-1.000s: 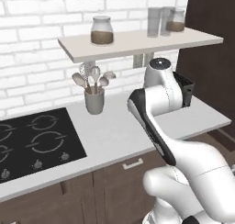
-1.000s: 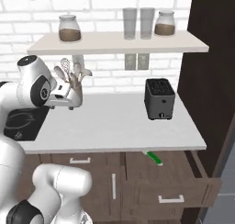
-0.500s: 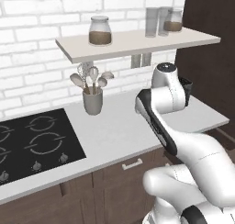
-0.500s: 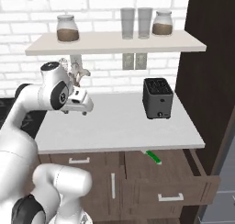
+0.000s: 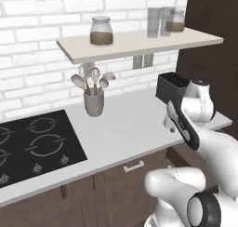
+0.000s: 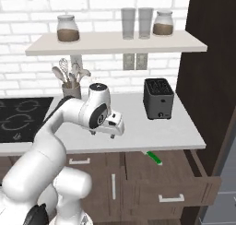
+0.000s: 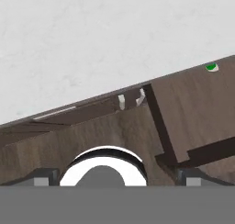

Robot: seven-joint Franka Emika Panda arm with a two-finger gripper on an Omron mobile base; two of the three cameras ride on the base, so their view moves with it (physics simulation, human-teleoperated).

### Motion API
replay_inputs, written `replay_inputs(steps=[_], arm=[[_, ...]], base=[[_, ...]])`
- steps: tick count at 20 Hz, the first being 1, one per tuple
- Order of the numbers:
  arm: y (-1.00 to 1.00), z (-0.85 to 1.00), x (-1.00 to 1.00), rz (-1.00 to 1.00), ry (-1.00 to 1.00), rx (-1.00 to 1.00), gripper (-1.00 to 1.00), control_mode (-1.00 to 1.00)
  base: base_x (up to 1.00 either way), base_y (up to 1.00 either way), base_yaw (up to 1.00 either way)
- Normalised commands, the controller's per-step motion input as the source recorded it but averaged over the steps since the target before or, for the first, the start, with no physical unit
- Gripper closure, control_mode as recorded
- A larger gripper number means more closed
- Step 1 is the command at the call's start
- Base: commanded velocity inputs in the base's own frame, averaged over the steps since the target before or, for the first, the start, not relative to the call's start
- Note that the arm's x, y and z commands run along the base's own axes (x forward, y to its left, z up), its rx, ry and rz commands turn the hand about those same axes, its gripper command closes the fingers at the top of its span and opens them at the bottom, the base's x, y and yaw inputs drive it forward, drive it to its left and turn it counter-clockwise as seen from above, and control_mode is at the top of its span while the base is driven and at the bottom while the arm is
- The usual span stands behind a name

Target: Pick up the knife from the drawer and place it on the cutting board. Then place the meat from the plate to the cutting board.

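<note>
The knife (image 6: 154,157), green-handled, lies in the open drawer (image 6: 184,188) just below the counter's front edge. In the hand view a green speck of the knife (image 7: 211,67) peeks out at the counter edge, above the brown wood of the drawer (image 7: 193,108). My gripper (image 6: 103,134) hangs open over the front of the counter, left of the knife and higher than it, with nothing between its fingers. It also sits beside the toaster in the left base view, gripper (image 5: 168,127). The fingertips (image 7: 188,175) stand wide apart. The cutting board, the plate and the meat are out of view.
A black toaster (image 6: 158,99) stands at the right end of the grey counter (image 6: 152,132). A utensil holder (image 5: 94,103) and a black cooktop (image 5: 32,144) lie to the left. A shelf (image 6: 115,45) with jars and glasses hangs above. A tall dark cabinet (image 6: 212,81) closes the right side.
The arm has swung right along the counter, from the cooktop end to its front edge near the open drawer. The jaws stayed open.
</note>
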Motion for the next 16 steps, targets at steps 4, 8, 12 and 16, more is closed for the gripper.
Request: replay_inputs(steps=[4,8,12,16], arm=[[-0.76,-0.18,-0.98,-0.04,0.0,0.04,-1.0,-1.0],[-0.69,-0.32,-0.21,0.0,0.02,0.0,-1.0,-1.0],[-0.69,-0.29,0.48,0.01,0.1,0.06,-1.0,-1.0],[-0.87,-0.32,0.25,0.06,0.02,0.07,-1.0,-1.0]], base=[[0.0,0.0,0.0],[0.0,0.0,0.0],[0.0,0.0,0.0],[0.0,0.0,0.0]])
